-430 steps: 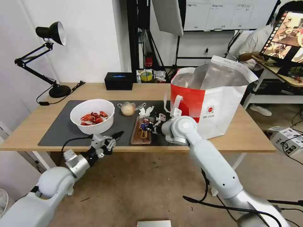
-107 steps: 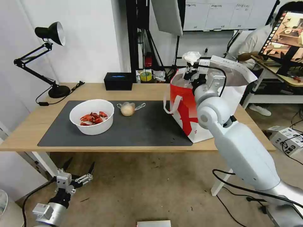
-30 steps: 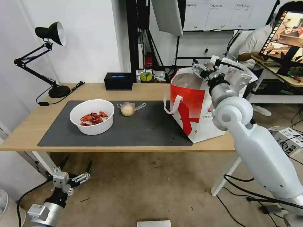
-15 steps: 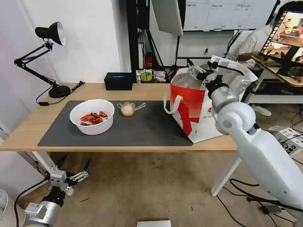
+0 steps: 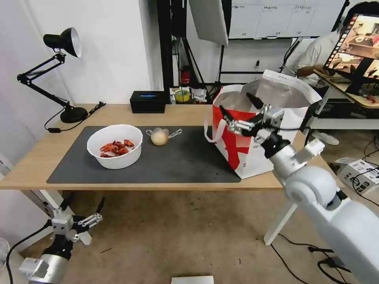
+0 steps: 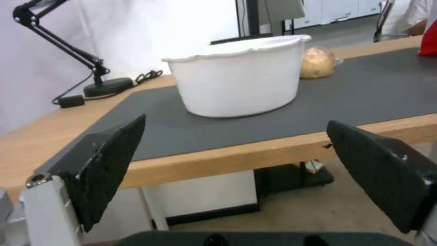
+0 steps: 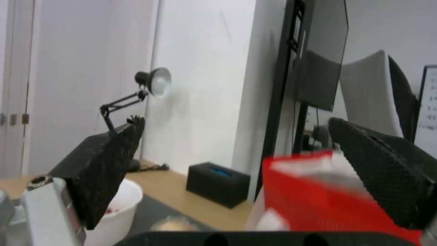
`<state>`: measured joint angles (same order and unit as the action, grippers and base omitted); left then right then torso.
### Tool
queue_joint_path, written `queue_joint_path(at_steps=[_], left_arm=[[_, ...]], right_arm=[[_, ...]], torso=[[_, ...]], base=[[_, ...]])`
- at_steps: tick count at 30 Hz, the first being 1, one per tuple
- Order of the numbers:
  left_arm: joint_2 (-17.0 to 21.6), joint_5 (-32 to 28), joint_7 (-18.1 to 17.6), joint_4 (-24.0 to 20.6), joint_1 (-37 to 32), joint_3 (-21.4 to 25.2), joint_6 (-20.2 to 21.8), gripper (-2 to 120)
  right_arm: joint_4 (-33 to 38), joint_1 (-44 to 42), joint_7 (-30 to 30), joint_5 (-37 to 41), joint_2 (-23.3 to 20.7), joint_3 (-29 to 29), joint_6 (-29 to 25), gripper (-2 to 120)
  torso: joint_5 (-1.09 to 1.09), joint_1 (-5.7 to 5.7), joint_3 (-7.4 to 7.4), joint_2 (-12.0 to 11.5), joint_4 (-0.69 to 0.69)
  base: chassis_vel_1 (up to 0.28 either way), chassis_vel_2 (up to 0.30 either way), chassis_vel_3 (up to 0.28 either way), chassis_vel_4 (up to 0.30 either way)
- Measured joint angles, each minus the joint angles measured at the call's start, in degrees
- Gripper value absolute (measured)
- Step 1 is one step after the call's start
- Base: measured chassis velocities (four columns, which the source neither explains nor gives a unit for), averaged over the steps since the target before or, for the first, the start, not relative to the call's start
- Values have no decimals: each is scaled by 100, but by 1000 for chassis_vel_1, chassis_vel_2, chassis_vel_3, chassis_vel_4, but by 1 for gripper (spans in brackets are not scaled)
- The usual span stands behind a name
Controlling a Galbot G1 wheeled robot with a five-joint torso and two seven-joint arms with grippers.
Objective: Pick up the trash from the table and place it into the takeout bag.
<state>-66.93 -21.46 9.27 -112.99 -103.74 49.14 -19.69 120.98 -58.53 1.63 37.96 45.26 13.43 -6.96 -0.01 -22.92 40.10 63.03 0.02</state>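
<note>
takeout bag interior partly hidden

Light-wood table, grey mat, black lamp, black box, takeout bag

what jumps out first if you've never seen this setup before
The big red-and-white takeout bag standing on the right end of the table, with the right pincer open and empty in front of its mouth. Next, the white bowl of red crayfish shells on the dark mat, beside the small clear bag with a beige lump.
</note>
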Motion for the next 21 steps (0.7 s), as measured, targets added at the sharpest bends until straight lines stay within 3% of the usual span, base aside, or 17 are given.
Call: queue_joint_path(at_steps=[9,14,21], left_arm=[[21,-4,9,77,-14,62,-72,100],[12,-4,10,82,-24,52,-82,100],[13,4,8,112,-20,27,-68,100]], right_arm=[[-50,-2387,-43,-984,822,478,-759,100],[-399,-3055,-96,-1384,1295,474,-1172,100],[-698,-3212,-286,-1656,1522,424,-1335,100]], torso=[[0,1,0,0,-3],[0,1,0,0,-4],[0,1,0,0,-2]], base=[[0,0,0,0],[0,0,0,0],[0,0,0,0]])
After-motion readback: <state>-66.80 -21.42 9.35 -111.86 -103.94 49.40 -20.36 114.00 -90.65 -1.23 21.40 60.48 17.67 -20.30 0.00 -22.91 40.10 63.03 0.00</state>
